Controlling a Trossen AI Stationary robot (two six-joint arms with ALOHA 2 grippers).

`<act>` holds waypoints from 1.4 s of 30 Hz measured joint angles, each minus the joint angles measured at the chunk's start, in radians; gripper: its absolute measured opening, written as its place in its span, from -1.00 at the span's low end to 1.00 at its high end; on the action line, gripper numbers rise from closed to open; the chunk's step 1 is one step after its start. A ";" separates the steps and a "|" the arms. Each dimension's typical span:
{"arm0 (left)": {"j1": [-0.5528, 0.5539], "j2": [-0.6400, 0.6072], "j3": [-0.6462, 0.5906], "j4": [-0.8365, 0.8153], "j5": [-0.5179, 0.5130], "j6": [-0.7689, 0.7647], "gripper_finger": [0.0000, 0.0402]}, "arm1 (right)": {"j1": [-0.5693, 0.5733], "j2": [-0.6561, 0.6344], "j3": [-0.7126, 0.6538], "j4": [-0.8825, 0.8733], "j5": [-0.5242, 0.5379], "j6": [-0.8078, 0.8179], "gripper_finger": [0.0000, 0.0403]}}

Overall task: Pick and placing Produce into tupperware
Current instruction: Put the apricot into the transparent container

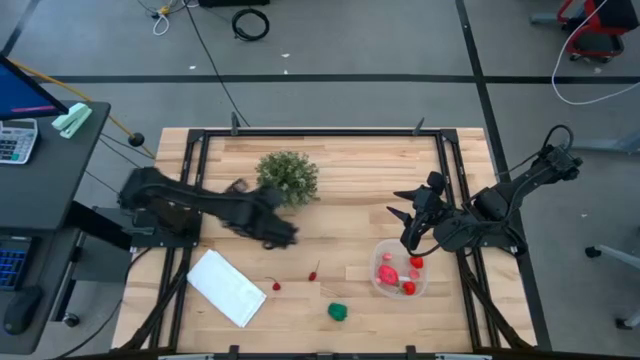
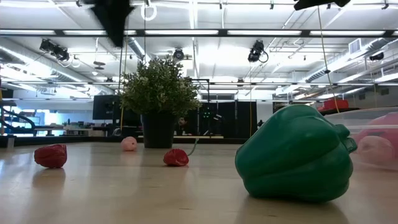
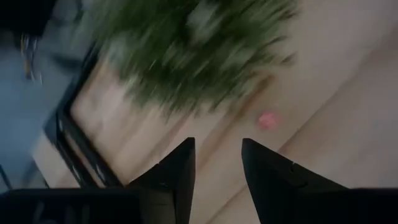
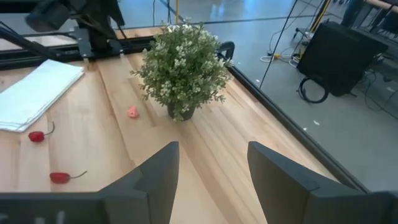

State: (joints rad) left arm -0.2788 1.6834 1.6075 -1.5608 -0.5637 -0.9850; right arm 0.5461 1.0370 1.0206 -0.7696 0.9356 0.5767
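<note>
In the high view, at left-centre, we see the left gripper (image 1: 283, 232) below the plant (image 1: 288, 176); its wrist view shows its fingers (image 3: 177, 171) a little apart and empty, with a pink piece (image 3: 267, 120) ahead, probably its target. Lower down lie the white sheet (image 1: 226, 287), two red pieces (image 1: 276, 286) (image 1: 313, 275) and the green pepper (image 1: 339, 312), all on open wood with room to approach. At right, the tupperware (image 1: 400, 270) sits near the table's right rail, holding red and pink produce (image 1: 388, 271). The right gripper (image 1: 409, 228) hovers high up, beyond the tupperware, parted and empty, likely waiting.
</note>
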 joint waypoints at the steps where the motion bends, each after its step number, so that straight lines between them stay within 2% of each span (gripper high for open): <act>1: -0.014 -0.043 -0.070 0.011 0.000 -0.067 -0.30 | 0.000 0.000 0.000 0.000 0.000 0.003 -0.01; 6: -0.079 -0.176 -0.411 0.170 0.050 -0.380 -0.24 | -0.001 0.000 0.000 0.000 0.004 0.003 -0.01; 9: -0.101 -0.208 -0.583 0.317 0.108 -0.481 -0.19 | -0.001 0.000 0.000 0.001 0.005 -0.001 -0.01; 12: -0.108 -0.214 -0.724 0.550 0.117 -0.414 -0.16 | -0.001 0.000 0.000 0.001 0.006 -0.002 -0.01; 15: -0.112 -0.213 -0.821 0.898 0.118 -0.273 -0.18 | -0.007 0.000 0.000 0.008 0.006 -0.015 -0.01; 17: -0.102 -0.213 -0.850 1.072 0.119 -0.172 -0.21 | -0.016 0.000 0.000 0.014 0.006 -0.034 -0.01; 19: -0.084 -0.213 -0.854 1.129 0.117 -0.121 -0.24 | -0.031 0.000 0.000 0.023 0.006 -0.049 -0.01; 28: 0.017 -0.213 -0.847 1.125 0.113 -0.052 -0.34 | -0.086 0.000 0.000 0.026 0.007 -0.057 -0.01; 32: 0.044 -0.213 -0.847 1.118 0.112 -0.037 -0.24 | -0.093 0.000 0.000 0.026 0.007 -0.062 -0.01; 42: 0.075 -0.212 -0.847 1.117 0.113 -0.017 0.17 | -0.092 0.000 0.000 0.026 0.006 -0.082 -0.01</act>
State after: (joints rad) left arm -0.2039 1.4717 0.7609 -0.4435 -0.4511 -1.0024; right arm 0.4538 1.0370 1.0206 -0.7433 0.9417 0.4946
